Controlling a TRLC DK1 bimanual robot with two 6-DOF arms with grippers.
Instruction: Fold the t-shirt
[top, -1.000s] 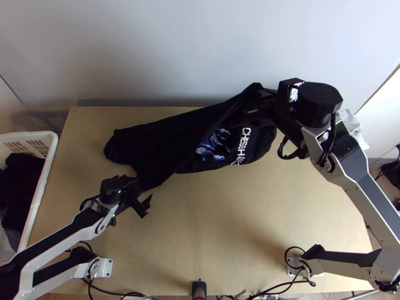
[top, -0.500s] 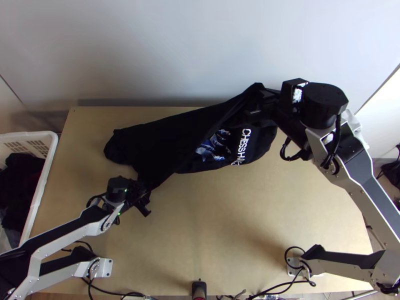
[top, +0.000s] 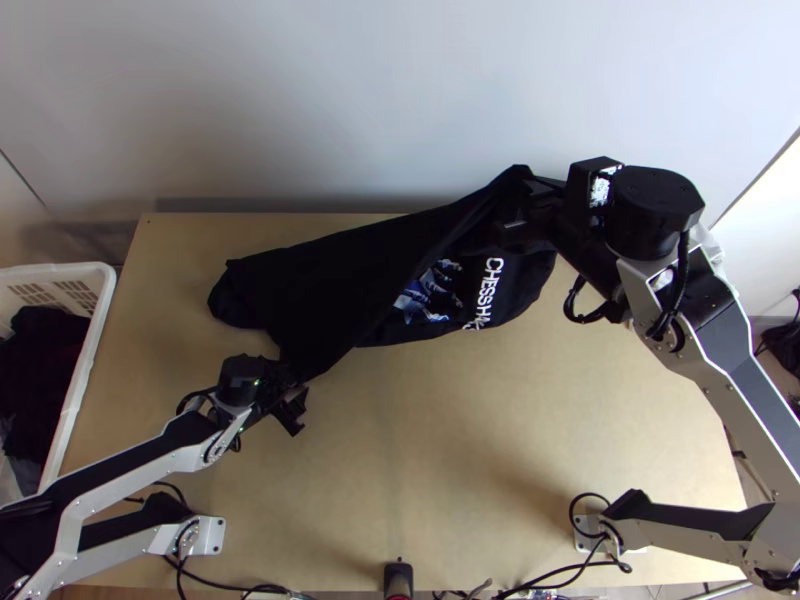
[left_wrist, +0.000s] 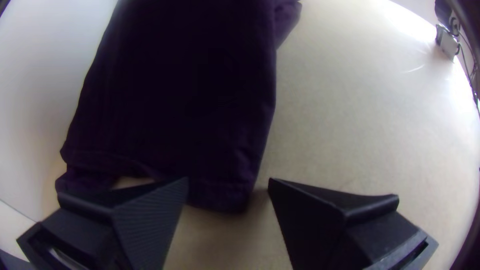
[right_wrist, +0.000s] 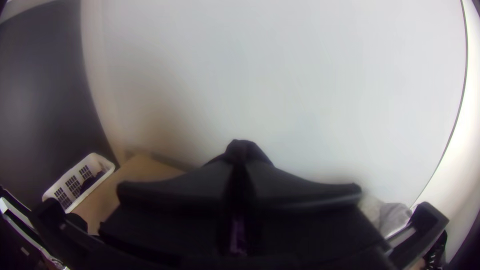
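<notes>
a pale wall (top: 400, 100) stood behind the wooden table (top: 450, 430). the right gripper (top: 520, 203) had pinched a gathered bit of the black t-shirt (top: 330, 290) and held it raised; the left gripper (top: 290, 398) was spread wide at another end. the rest lay slantwise, partly folded over its print.

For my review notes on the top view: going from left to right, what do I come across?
White basket with dark cloth in it → black t-shirt, plain part first, then its blue-and-white print and white lettering → right arm's black wrist housing → dark item at the right edge
</notes>
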